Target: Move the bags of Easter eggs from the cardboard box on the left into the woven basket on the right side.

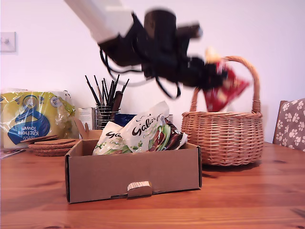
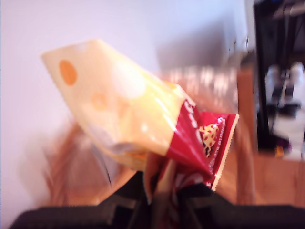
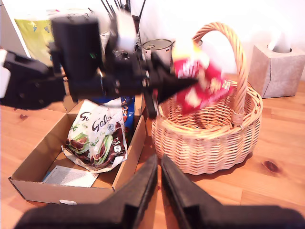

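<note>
Exterior view: nearest the lens, at lower centre of the frame, the cardboard box (image 1: 133,174) sits on the wooden table (image 1: 248,200), its low walls leaving the white-and-green Galaxy bags (image 1: 143,131) propped up and easy to reach. Beyond it, at right of centre, the woven basket (image 1: 223,136) stands just beside the box, so a carry is short. Above the basket, under its arched handle, my first gripper (image 1: 212,76) is clamped on the top edge of the red Mini Bunnies bag (image 1: 221,90), which hangs free (blurred by motion), seemingly ready to drop in. My second gripper (image 3: 158,164), fingers together and empty, hovers near the basket. At far left, a kitchen towel pack (image 1: 33,119) waits against the wall.
</note>
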Tool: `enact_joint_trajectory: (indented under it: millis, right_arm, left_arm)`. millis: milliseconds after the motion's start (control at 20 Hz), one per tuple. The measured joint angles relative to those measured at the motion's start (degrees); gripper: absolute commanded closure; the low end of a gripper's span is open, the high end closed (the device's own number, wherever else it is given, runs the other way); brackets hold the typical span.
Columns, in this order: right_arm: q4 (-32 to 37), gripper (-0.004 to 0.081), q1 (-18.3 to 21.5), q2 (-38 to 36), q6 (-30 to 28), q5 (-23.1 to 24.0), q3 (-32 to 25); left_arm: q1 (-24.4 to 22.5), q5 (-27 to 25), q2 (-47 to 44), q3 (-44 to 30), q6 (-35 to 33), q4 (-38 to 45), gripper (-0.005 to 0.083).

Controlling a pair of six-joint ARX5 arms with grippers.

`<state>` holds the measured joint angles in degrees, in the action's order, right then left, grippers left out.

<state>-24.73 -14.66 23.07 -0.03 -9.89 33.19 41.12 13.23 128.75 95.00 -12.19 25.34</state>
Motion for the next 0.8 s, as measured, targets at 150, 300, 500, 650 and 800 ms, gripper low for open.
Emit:
enact_joint_trajectory:
  millis: [150,300,500,650,800]
  right_arm:
    - [0.76,0.0781,0.00,0.00,0.00,0.00,0.00]
    - [0.74,0.0781,0.00,0.00,0.00,-0.09,0.00]
    - [0.74,0.0781,0.00,0.00,0.00,-0.44,0.00]
    - [0.74,0.0781,0.00,0.00,0.00,-0.46,0.00]
    - [0.76,0.0781,0.00,0.00,0.00,-0.46,0.00]
  left_arm:
    - [-0.11,-0.77,-0.02,0.00,0.00,-0.07,0.0320]
    - [-0.11,-1.38,-0.02,0.02,0.00,-0.55,0.0191]
    - [-0.11,-1.70,-0.17,2.19,-0.07,-8.20,0.0193]
    - [-0.13,-1.79,-3.26,2.67,-1.01,-19.23,0.0266]
    - [-0.94,-0.83,-10.36,2.69,-4.85,-32.81,0.0349]
